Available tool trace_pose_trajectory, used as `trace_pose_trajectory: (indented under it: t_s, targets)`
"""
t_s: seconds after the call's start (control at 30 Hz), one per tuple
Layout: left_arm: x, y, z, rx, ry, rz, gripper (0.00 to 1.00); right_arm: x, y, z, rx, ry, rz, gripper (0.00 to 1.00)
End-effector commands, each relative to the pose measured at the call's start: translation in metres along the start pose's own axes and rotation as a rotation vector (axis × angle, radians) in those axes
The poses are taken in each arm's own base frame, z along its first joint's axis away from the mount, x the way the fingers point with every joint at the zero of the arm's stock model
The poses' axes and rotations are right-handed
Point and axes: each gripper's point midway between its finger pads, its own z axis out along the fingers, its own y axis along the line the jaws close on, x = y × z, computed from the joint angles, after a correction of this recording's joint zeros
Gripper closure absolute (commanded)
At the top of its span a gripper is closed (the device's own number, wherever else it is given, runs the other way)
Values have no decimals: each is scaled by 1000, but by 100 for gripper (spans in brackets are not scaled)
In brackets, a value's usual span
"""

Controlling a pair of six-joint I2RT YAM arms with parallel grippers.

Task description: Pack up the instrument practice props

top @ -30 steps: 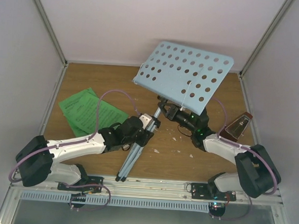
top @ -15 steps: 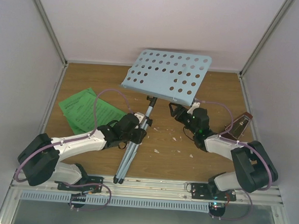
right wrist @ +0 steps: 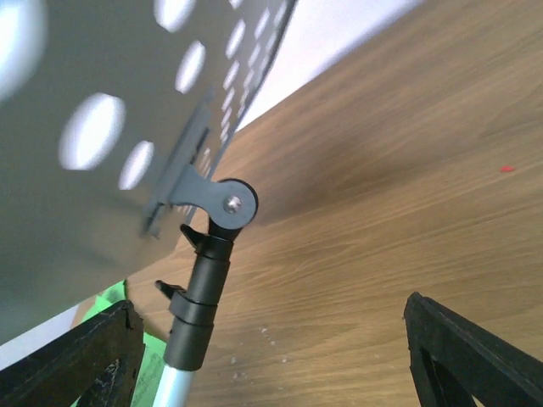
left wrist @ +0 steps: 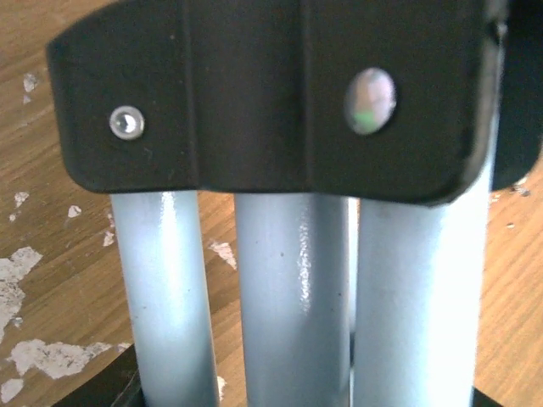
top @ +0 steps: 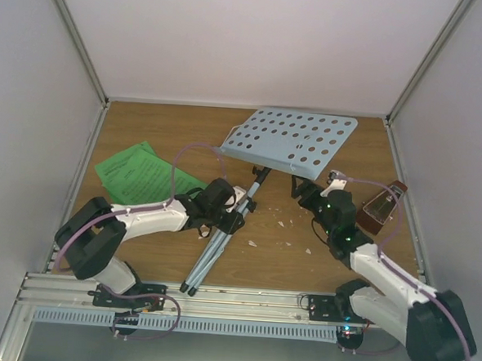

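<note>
Currently in hand: folding down the pale blue perforated music stand with silver tripod legs [top: 292, 140], judging by the legs drawn together and the desk tipped low.
Left gripper [top: 231, 211]: clamped round the bundled legs just below the black collar; its wrist view is filled by three silver tubes side by side.
Right gripper [top: 304, 184]: jaws wide apart and holding nothing, just right of the shaft and below the desk's near edge.
Music stand, place: mid-table, feet towards the near edge, desk towards the far wall and right of centre. Whether the desk touches the wood I cannot tell.
Pages: bright green sheet-music pages [top: 139, 174] lie flat on the left, apart from both grippers.
Metronome: small reddish-brown and clear pyramid metronome [top: 384, 206] stands upright by the right wall, just beside the right arm.
Chipped patches: small white patches of chipped table surface are scattered between the arms and are no part of the job.
Container: no case or bag shows in any view.
Next move, as I judge it: the right gripper takes the desk's edge or its hinge bracket [right wrist: 227, 203] and swings the desk flat against the shaft, while the left holds the legs steady so the stand does not twist.
</note>
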Motion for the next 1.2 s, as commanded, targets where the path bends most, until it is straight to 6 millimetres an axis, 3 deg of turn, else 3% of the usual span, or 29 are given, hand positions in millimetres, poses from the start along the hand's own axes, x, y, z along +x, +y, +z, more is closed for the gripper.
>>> trace_pose_trajectory:
  t_s: [0.0,0.4,0.87,0.97,1.17]
  targets:
    - [-137,-4,-36,-44,-461,269,100,-10,-24,-28,117,-71,-45,15]
    - [-159,9,-14,-60,-437,400,100,-38,-31,-75,183,-191,-106,8]
    - [-165,23,33,-147,-316,468,100,-55,-27,-89,207,-249,-150,4]
    - [-163,25,42,-164,-293,459,93,-58,-23,-91,197,-258,-169,4]
    - [-166,22,43,-192,-302,444,69,-68,-12,-96,176,-277,-231,1]
